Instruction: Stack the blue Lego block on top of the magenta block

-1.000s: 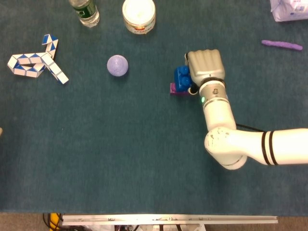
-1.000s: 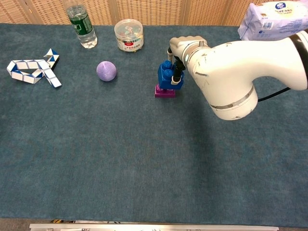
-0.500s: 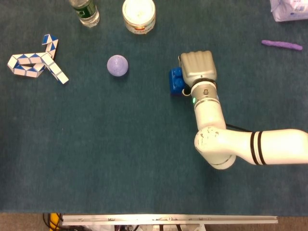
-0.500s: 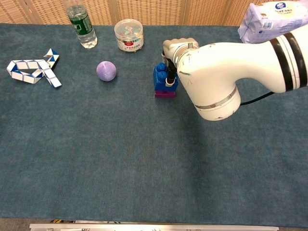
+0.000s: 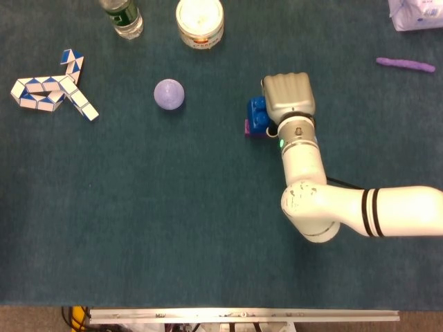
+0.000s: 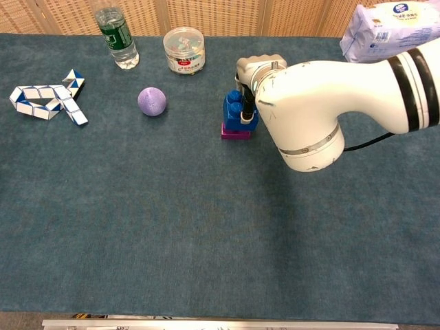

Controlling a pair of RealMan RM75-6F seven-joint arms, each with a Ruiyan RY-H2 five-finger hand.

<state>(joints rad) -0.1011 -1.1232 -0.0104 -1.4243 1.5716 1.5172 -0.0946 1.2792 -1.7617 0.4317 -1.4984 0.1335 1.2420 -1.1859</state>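
Fingers: the right hand [image 5: 287, 95] grips the blue Lego block [image 6: 236, 111] from its right side, dark fingers [image 6: 247, 110] against the block.
Left hand: out of both views.
Blue Lego block: sits on the magenta block [image 6: 235, 133], overhanging slightly to the right in the chest view.
Magenta block: flat on the desk [image 6: 172, 227], only its left edge showing from the head view.
Arm: the white right forearm runs from the hand toward the right edge.
Surroundings: a lilac ball [image 6: 152, 101] left of the stack; a blue-and-white snake puzzle [image 6: 47, 102] at far left; a bottle [image 6: 115, 39] and a round tub [image 6: 184, 49] at the far edge.
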